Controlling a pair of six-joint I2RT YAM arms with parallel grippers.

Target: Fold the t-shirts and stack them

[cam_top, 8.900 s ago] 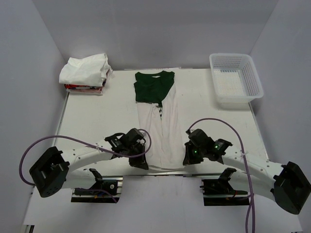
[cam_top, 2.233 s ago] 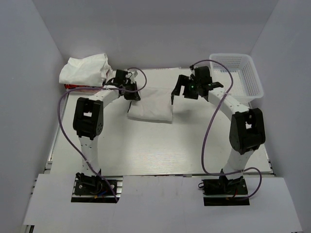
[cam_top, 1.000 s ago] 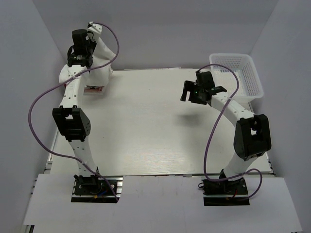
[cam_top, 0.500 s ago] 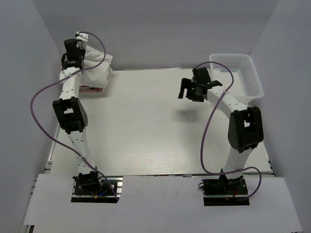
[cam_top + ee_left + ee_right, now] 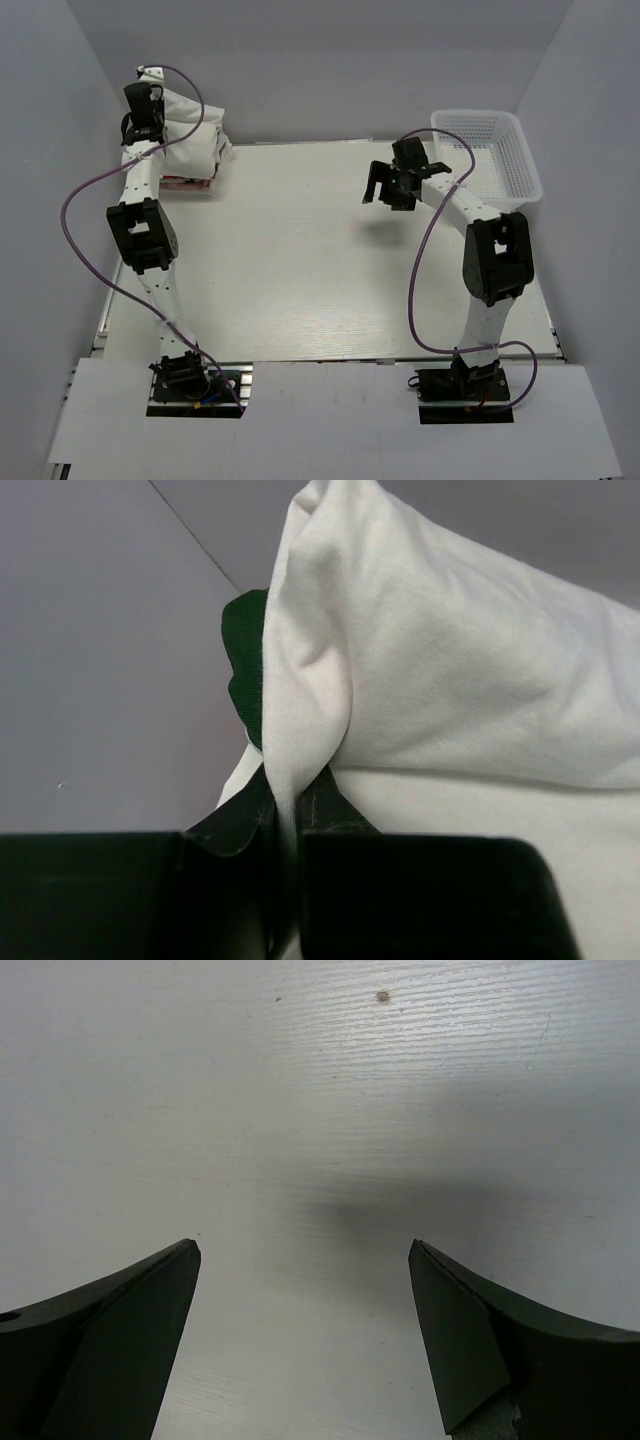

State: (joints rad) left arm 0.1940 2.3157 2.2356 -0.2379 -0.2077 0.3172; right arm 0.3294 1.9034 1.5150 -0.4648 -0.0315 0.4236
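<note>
My left gripper point(image 5: 142, 126) is up at the back left corner, shut on a fold of the large off-white t-shirt point(image 5: 190, 138). In the left wrist view the cloth point(image 5: 430, 670) is pinched between the closed jaws of the left gripper point(image 5: 288, 815), and a dark green part point(image 5: 245, 670) shows behind it. The shirt bundle rests on top of the folded white and red/pink t-shirts point(image 5: 192, 182). My right gripper point(image 5: 388, 187) hangs open over the bare table point(image 5: 320, 1110) with nothing between the two fingers of the right gripper point(image 5: 302, 1252).
A white plastic mesh basket point(image 5: 487, 160) stands at the back right corner, just beyond the right arm. Grey walls close in the back and both sides. The left arm stretches along the table's left edge.
The left arm has swung left and risen, still holding the off-white shirt at the stack. The right gripper moved well back, rose and opened.
</note>
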